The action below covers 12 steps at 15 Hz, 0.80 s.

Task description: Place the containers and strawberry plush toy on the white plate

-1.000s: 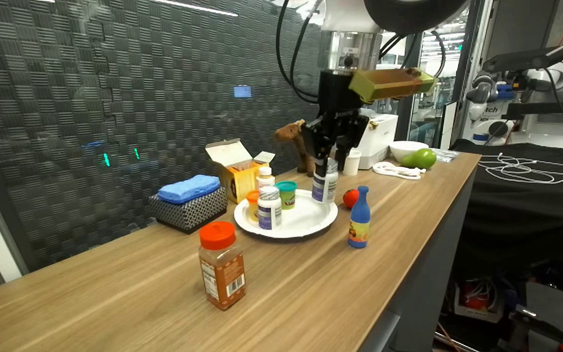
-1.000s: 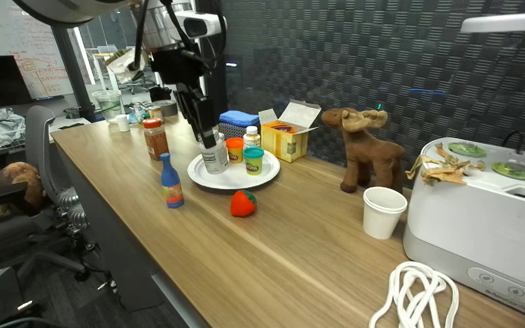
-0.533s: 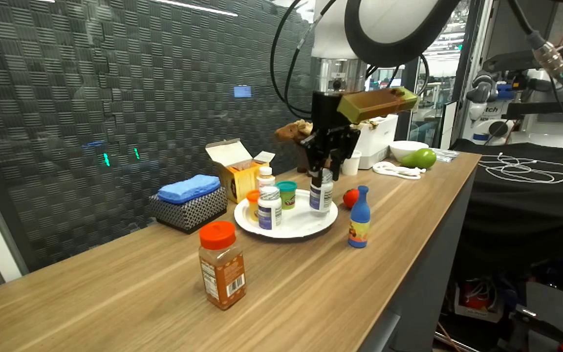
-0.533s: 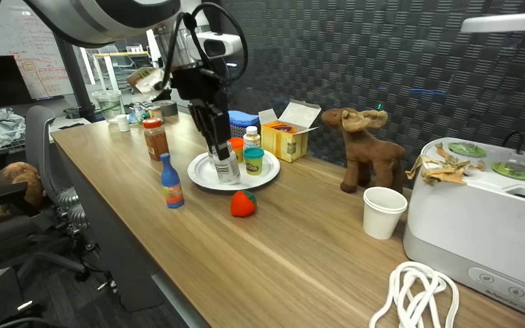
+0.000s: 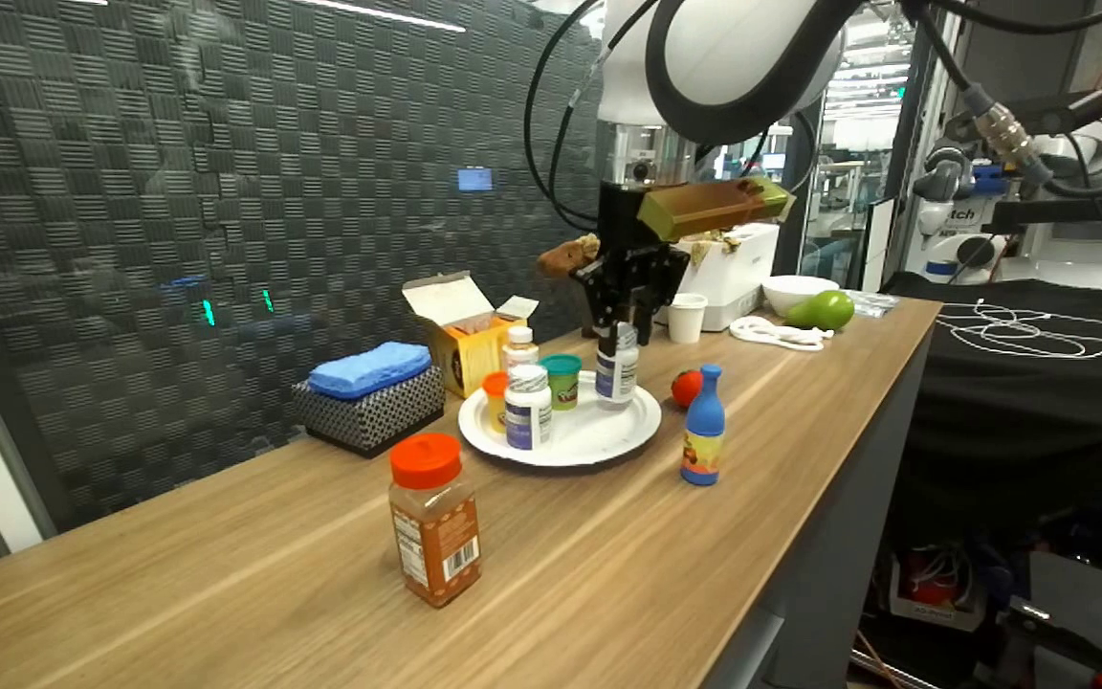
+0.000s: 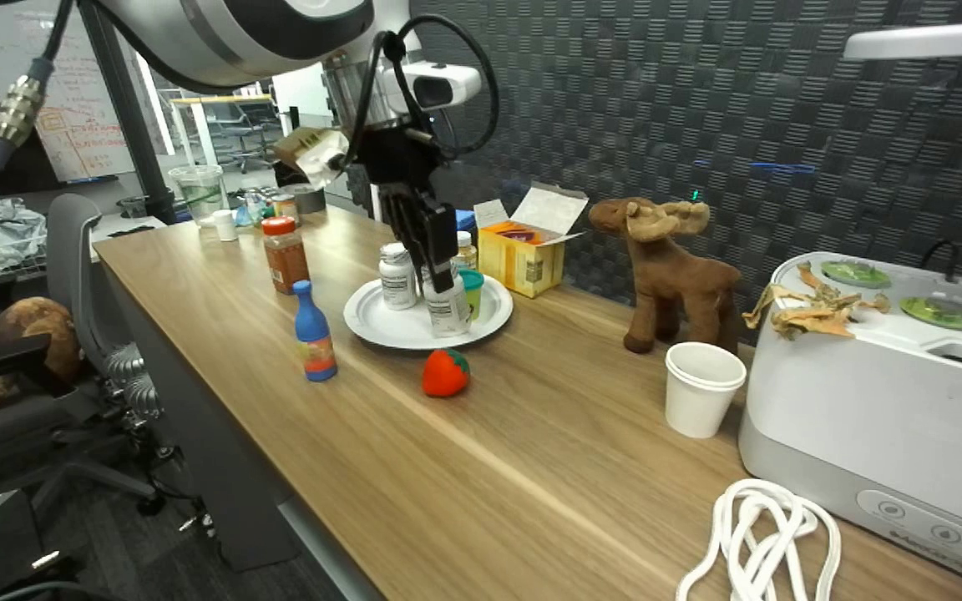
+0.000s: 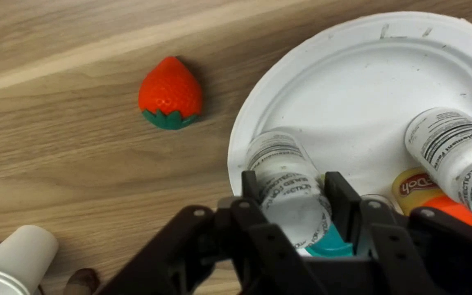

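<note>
Well, gripper holds white bottle, perhaps touching plate.

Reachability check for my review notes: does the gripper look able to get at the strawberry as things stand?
Probably not yet: the gripper holds a white bottle and would likely have to release it first. The strawberry itself looks easy to approach, lying uncovered beside the white plate.

In both exterior views I see a dark textured wall running behind the wooden surface; in an exterior view I get a thin strip of light high left, bright glass at the far end, black cloth on the right; in an exterior view I have a whiteboard far left, a grey chair nearer, dark floor below.
</note>
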### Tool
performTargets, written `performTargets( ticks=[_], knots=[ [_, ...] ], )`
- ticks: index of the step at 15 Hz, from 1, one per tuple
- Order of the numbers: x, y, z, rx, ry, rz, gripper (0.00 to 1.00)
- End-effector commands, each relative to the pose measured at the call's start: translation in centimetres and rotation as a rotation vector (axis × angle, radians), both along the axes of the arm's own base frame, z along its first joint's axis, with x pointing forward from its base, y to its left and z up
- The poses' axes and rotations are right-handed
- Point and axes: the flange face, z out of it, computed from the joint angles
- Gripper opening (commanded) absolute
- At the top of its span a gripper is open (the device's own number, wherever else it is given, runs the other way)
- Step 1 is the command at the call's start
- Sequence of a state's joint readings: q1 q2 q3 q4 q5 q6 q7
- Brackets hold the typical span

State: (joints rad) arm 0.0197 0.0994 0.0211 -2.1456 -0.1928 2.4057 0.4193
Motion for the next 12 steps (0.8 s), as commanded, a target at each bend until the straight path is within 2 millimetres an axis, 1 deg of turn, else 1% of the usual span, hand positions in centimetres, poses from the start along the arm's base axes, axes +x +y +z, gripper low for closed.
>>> performTargets(
  ticks=[1,5,10,12],
  knots=[
    [1.9,0.4,-0.2,0.001,-0.019,0.023,0.20],
    [3.0,1.1,-0.9,0.002,-0.012,0.045,0.20],
    [3.8,0.7,-1.5,-0.002,-0.007,0.043,0.20],
    [3.8,0.8,-1.2,-0.005,-0.009,0.046,0.20]
  ],
)
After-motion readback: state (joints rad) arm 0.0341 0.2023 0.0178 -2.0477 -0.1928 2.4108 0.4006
